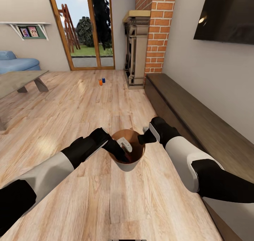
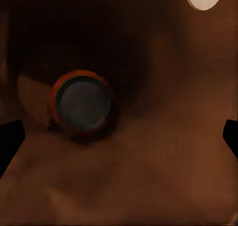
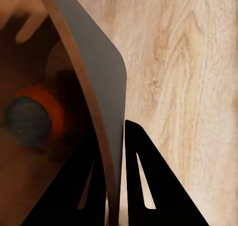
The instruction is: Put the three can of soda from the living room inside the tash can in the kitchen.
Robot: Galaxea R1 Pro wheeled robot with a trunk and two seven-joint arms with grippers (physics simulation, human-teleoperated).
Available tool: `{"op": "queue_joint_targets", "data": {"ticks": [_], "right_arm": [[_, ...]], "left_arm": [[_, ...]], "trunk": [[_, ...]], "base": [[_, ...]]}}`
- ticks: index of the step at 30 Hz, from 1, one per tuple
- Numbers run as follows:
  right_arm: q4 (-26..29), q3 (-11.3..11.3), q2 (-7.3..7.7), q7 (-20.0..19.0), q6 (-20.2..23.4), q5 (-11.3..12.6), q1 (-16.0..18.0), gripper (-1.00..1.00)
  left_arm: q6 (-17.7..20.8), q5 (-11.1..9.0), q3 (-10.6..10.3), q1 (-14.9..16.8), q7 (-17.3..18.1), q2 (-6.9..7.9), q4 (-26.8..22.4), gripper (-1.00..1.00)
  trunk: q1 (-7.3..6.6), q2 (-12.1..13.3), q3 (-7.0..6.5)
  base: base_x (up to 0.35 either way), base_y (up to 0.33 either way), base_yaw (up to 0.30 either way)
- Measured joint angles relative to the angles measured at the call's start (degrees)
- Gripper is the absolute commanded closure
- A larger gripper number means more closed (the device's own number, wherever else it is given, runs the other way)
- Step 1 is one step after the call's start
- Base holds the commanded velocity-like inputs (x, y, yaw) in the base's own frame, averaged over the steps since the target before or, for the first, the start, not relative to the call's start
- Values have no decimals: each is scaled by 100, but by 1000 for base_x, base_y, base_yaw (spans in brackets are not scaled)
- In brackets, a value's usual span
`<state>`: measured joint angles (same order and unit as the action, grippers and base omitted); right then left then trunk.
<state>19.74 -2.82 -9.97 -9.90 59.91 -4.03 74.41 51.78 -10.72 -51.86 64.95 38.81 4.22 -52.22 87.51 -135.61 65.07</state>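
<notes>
Pinching the bin's (image 1: pixel 127 163) wall, the right gripper (image 3: pixel 115 186) has one finger inside and one outside, clamped on the rim. Left gripper (image 1: pixel 121 151) reaches down into the bin from the other side; can't tell if it's open or closed, it isn't holding anything I can see. One can (image 2: pixel 82 104) sits upright at the bottom, below the left gripper. Two more cans (image 1: pixel 102 81) stand on the floor (image 1: pixel 88 103) far off, near the glass doors (image 1: pixel 83 25) and fireplace (image 1: pixel 135 50).
</notes>
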Motion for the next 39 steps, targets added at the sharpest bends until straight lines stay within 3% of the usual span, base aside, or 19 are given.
{"op": "queue_joint_targets", "data": {"ticks": [7, 9, 12, 13, 17, 18, 19, 20, 21, 22, 23, 25, 26, 30, 32, 33, 34, 37, 39], "right_arm": [[1, 9, 15, -8, 2, 44, 1, 100], [2, 18, 44, -7, 2, 43, 0, 100], [1, 14, 62, -5, -2, -40, -5, 100], [0, 16, 66, -7, -2, -38, -9, 100], [1, 32, 72, -12, 2, 46, -27, 100], [1, 33, 76, -12, 2, 50, -33, 100], [1, 33, 79, -11, 2, 40, -41, 100], [1, 30, 82, -10, 1, 19, -43, 100], [5, 30, 92, -9, 0, 6, -46, 100], [9, 36, 124, -16, 1, 25, -53, 100], [8, 33, 141, -21, 0, 14, -54, 100], [9, 31, 182, -34, -1, -1, -60, 100], [11, 42, 246, -51, 2, 58, -64, 100], [9, 31, 426, -82, -1, 4, -123, 100], [-4, 35, 602, -104, 3, 70, -246, 100], [5, 46, 724, -111, 6, 119, -344, 100], [15, 69, 883, -125, 8, 191, -500, 100], [-20, -12, 1067, -119, -19, -323, -661, 100], [22, 10, 1252, -221, -16, -183, -750, 100]], "left_arm": [[7, -21, 40, 0, 37, 44, -191, -100], [16, -63, 231, -2, 66, 91, -752, -100], [40, -72, 713, -6, 106, 279, -1262, -100], [50, -71, 1033, -7, 159, 418, -1503, -100], [73, -88, 1890, -112, 495, 782, -2002, -100], [57, -79, 2243, -183, 761, 932, -2132, -100], [32, -75, 2885, -297, 1233, 1164, -2232, -100], [24, -73, 3170, -348, 1382, 1254, -2250, -100], [-23, -56, 3652, -482, 1585, 1355, -2266, -100], [-255, -27, 4308, -775, 1754, 1450, -2224, -100], [-388, -35, 4557, -911, 1789, 1477, -2163, -100], [-732, -21, 4914, -1144, 1813, 1498, -1947, -100], [-1160, 18, 5165, -1340, 1754, 1502, -1635, -100], [-2145, 63, 5437, -1608, 1344, 1502, -679, -100], [-2978, 97, 5514, -1700, 726, 1495, 231, -100], [-3525, 111, 5541, -1734, 189, 1488, 844, -100], [-4257, 132, 5555, -1765, -643, 1450, 1727, -100], [-4912, 129, 5489, -1780, -1264, 1343, 2644, -100], [-5403, 126, 5351, -1790, -1594, 1178, 3124, -100]], "trunk": [[0, 0, 0], [-1, -1, -1], [-1, 0, -1], [-1, -1, -1], [0, 0, 0], [-1, 0, 0], [-1, 0, 0], [0, 0, 0], [0, 0, 0], [0, 0, 0], [0, 0, 0], [0, 0, 0], [1, 0, 1], [1, 0, 1], [1, 1, 1], [1, 0, 1], [0, 0, 1], [1, 0, 1], [0, 0, 0]], "base": [[0, 0, 0], [0, 0, 0], [0, 0, 0], [0, 0, 0], [0, 0, 0], [0, 0, 0], [0, 0, 0], [0, 0, 0], [0, 0, 0], [0, 0, 0], [0, 0, 0], [0, 0, 0], [0, 0, 0], [1, 0, 0], [28, 0, 0], [85, 0, 0], [95, 0, 0], [107, 0, 0], [87, 0, 0]]}}
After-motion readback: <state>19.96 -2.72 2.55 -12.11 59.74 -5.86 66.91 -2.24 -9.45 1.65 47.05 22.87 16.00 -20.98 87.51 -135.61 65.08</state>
